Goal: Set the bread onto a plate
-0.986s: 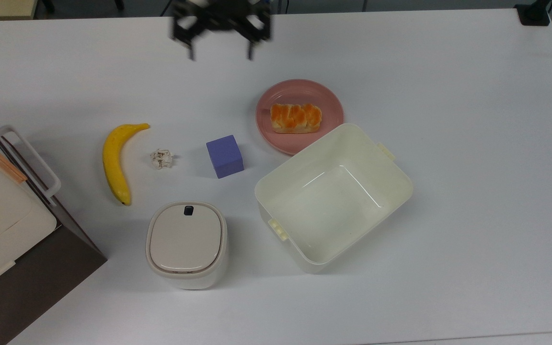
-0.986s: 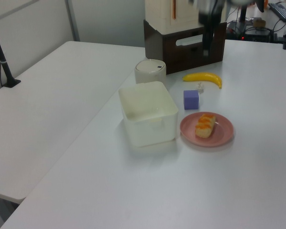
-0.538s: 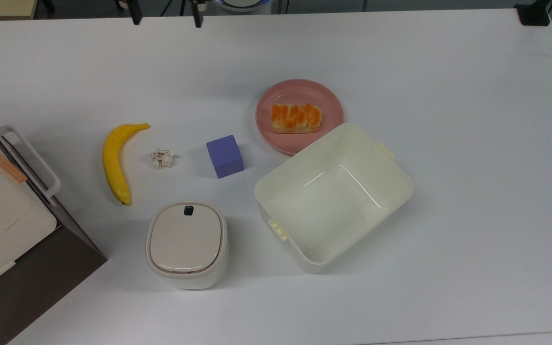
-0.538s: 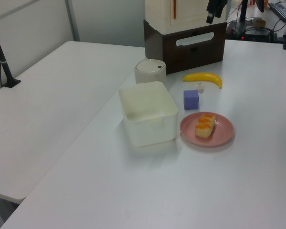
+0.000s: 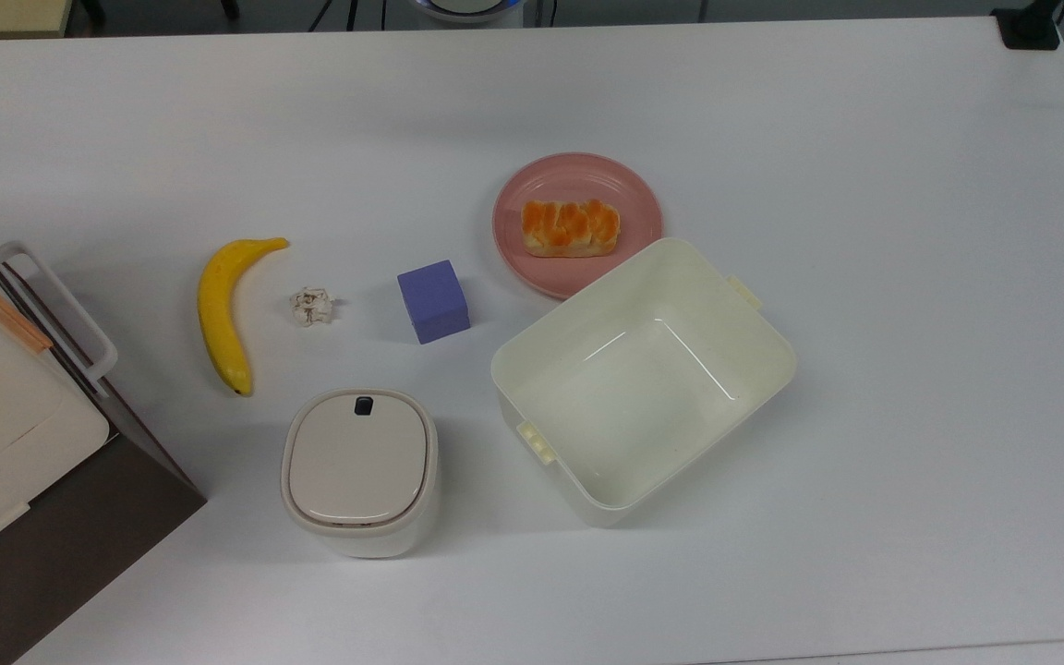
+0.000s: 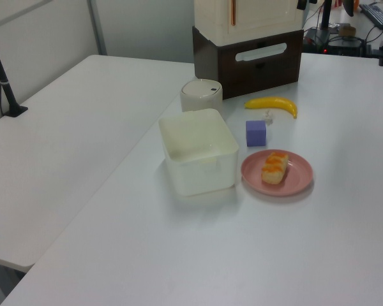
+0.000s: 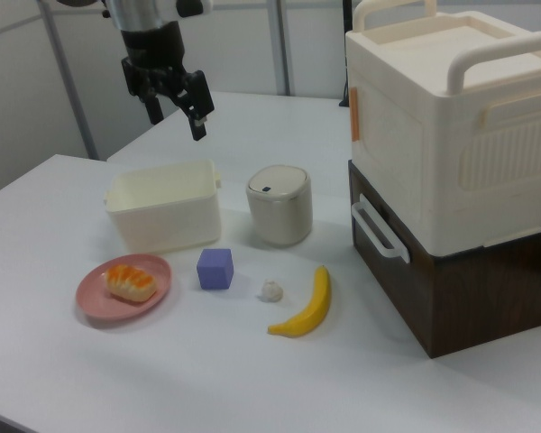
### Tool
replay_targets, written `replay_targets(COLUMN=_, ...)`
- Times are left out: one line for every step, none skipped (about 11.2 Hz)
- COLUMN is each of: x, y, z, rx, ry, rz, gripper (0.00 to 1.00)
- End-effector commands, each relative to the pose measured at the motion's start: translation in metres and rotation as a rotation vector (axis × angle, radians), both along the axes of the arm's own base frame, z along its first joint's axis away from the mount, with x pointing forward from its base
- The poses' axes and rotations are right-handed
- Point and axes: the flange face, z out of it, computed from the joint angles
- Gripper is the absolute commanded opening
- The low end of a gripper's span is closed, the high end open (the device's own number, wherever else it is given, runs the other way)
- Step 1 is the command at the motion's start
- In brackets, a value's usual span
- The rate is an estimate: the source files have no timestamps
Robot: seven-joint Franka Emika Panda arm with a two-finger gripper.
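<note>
The bread [image 5: 571,228] lies flat on the pink plate [image 5: 643,199], near the middle. The tool [image 7: 174,102] hangs high above the tabletop [image 5: 864,185], fingers apart and empty. I think the job looks done, so the best move is to stay up and touch nothing.

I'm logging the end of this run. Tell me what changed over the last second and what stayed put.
The claw moved: a second ago it hung over the table's far edge in the top view, then slid toward the top view's upper left and out past that edge. It hangs raised, jaws open, holding nothing. The bread stayed on the plate; the banana stayed too.
</note>
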Motion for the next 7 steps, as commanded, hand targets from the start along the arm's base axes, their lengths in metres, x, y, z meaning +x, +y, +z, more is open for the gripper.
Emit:
replay_targets(x=0.001, y=0.016, z=-0.015, rx=0.014, ry=0.026, rz=0.049, gripper=1.00)
replay_targets(x=0.010, y=0.030, z=-0.023, rx=0.013, ry=-0.008, rz=0.043, gripper=1.00)
replay_targets(x=0.013, y=0.042, z=-0.041, rx=0.018, ry=0.010, rz=-0.008, gripper=1.00)
replay_targets(x=0.014, y=0.052, z=-0.053, rx=0.016, ry=0.034, rz=0.001, gripper=1.00)
replay_targets(x=0.014, y=0.054, z=-0.053, rx=0.015, ry=0.036, rz=0.006, gripper=1.00)
replay_targets(x=0.014, y=0.055, z=-0.061, rx=0.015, ry=0.050, rz=0.007, gripper=1.00)
replay_targets(x=0.013, y=0.055, z=-0.062, rx=0.015, ry=0.055, rz=0.009, gripper=1.00)
